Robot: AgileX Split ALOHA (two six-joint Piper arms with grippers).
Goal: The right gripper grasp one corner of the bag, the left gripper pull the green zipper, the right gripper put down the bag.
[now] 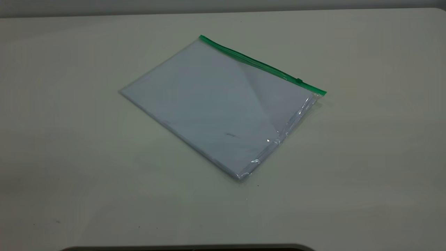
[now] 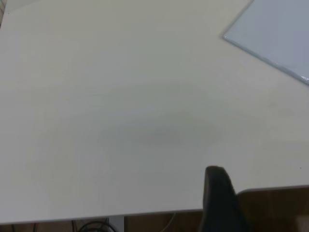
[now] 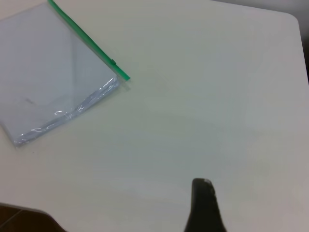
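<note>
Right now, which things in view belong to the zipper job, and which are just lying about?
Job:
- bag, flat on the table
- green zipper along its far edge, slider near the right end
- left gripper, right gripper, both away from the bag

Lying about:
- nothing but the table

Pale counter [image 1: 69,139], matte. One bag [image 1: 216,108] lies flat on it near the middle, set at an angle, w/ green zipper [image 1: 258,62] (slider tab close to one end) along its far edge.

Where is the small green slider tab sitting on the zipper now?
In the exterior view the small green slider tab sits near the right end of the green zipper, by the bag's right corner.
</note>
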